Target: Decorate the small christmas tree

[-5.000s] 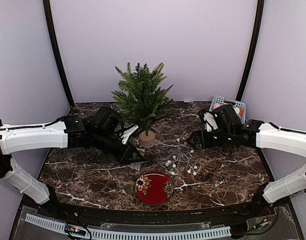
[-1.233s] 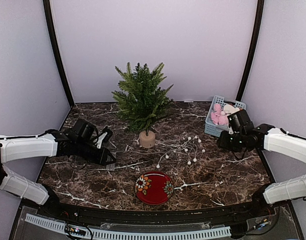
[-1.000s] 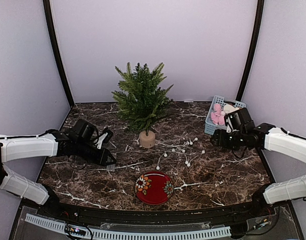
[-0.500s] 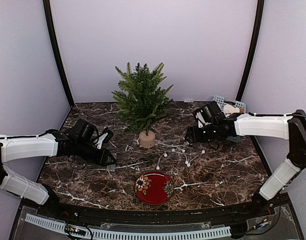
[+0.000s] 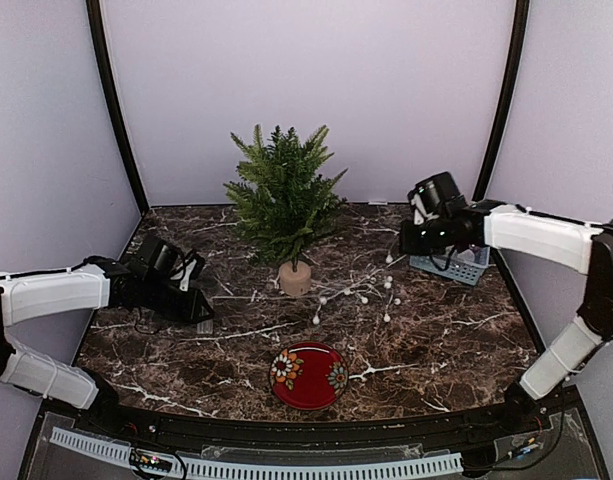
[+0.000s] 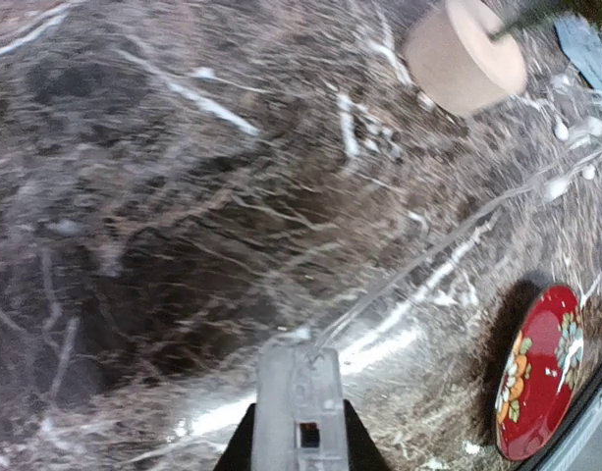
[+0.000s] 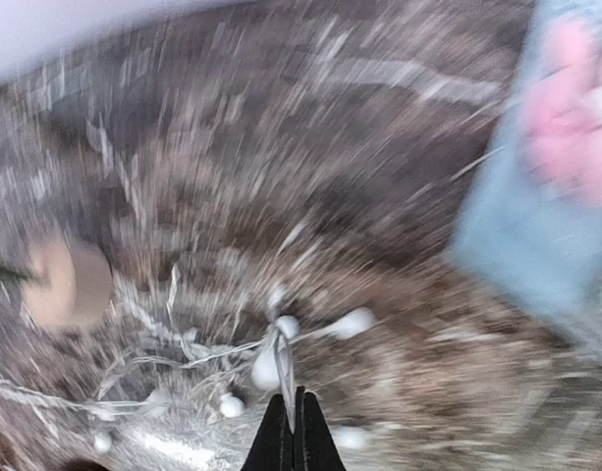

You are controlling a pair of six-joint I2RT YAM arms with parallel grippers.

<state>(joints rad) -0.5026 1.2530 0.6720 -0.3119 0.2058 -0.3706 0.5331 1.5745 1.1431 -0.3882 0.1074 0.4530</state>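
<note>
Dark marble covers the table point(image 5: 156, 350), with pale walls shutting it in on three sides. From above, the small christmas tree point(image 5: 284, 200) stands undecorated near the middle of the back edge. The right gripper point(image 5: 404, 243) is raised beside the blue basket point(image 5: 464, 266) in the back right corner. A beaded garland point(image 5: 351, 294) trails from it down to the table by the tree's stump. A red plate point(image 5: 309, 375) sits near the front edge, and the left gripper point(image 5: 202, 310) hangs low toward the left edge.

The left wrist view shows nothing in that gripper; its fingers are slightly spread.

The right wrist view is blurred, but the fingers there are pressed together, pinching the garland's wire point(image 7: 281, 358).

I'd say the garland is being lifted for draping. Next it must be spread out on the table to the right of the tree.

Half a second earlier the right gripper was down at the garland, nearer the middle of the table. The left arm has scarcely shifted.
</note>
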